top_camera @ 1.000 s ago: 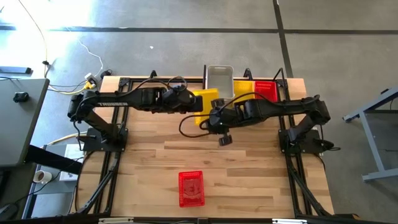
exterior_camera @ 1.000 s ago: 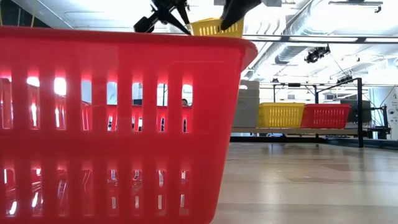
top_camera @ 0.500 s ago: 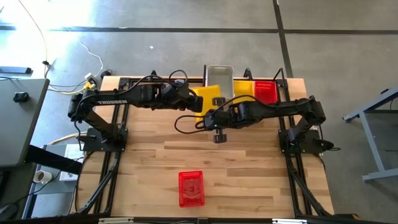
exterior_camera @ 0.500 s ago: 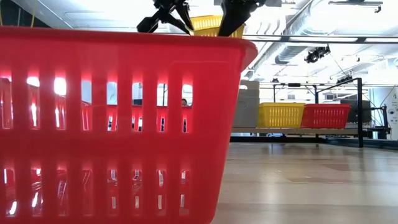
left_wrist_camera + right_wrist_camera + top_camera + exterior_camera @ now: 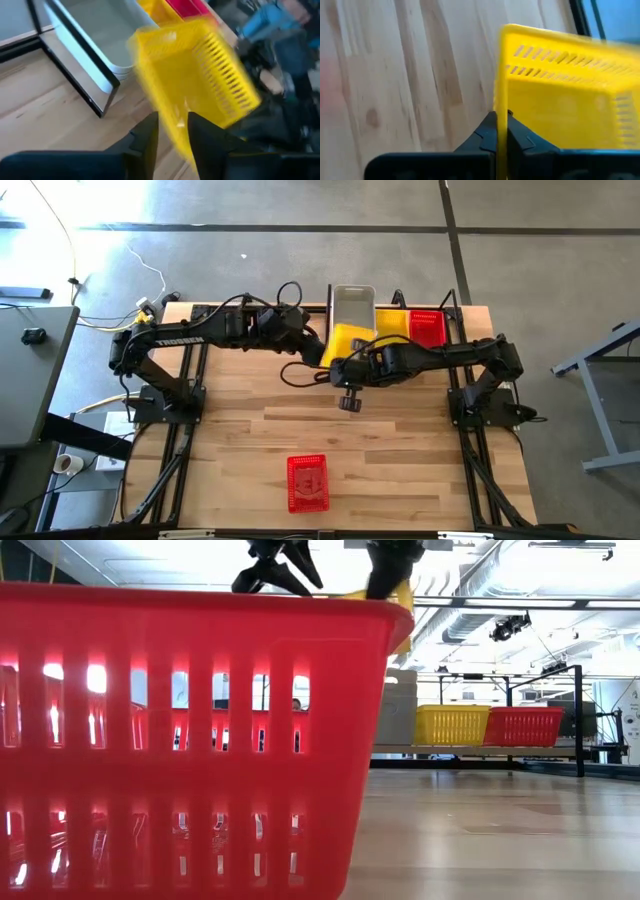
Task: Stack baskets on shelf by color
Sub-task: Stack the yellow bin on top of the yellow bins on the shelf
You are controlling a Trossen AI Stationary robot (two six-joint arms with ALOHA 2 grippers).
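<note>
A yellow basket hangs tilted above the table, just in front of the shelf. My right gripper is shut on it at its near end. My left gripper is open at the basket's left side, and the basket's wall runs between its spread fingers. On the shelf sit a grey basket, a yellow one and a red one. Another red basket rests on its bottom near the table's front edge and fills the low view. My right gripper pinches the yellow basket's upper wall edge between its two fingers, coming from the table's near-right side. The basket is lifted clear of the table and tilted. My left gripper: the basket's wall passes between its open fingers; I cannot tell whether they touch it.
The shelf's black rods and posts run along the far edge, right behind the held basket. Black arm-mount frames stand at the table's left and right. Bare wood lies between the arms and the red basket at the front.
My right gripper has sunk a little and taken hold of the yellow basket. The basket has shifted right toward the shelf and tipped, one end dropping. My left wrist has turned.
</note>
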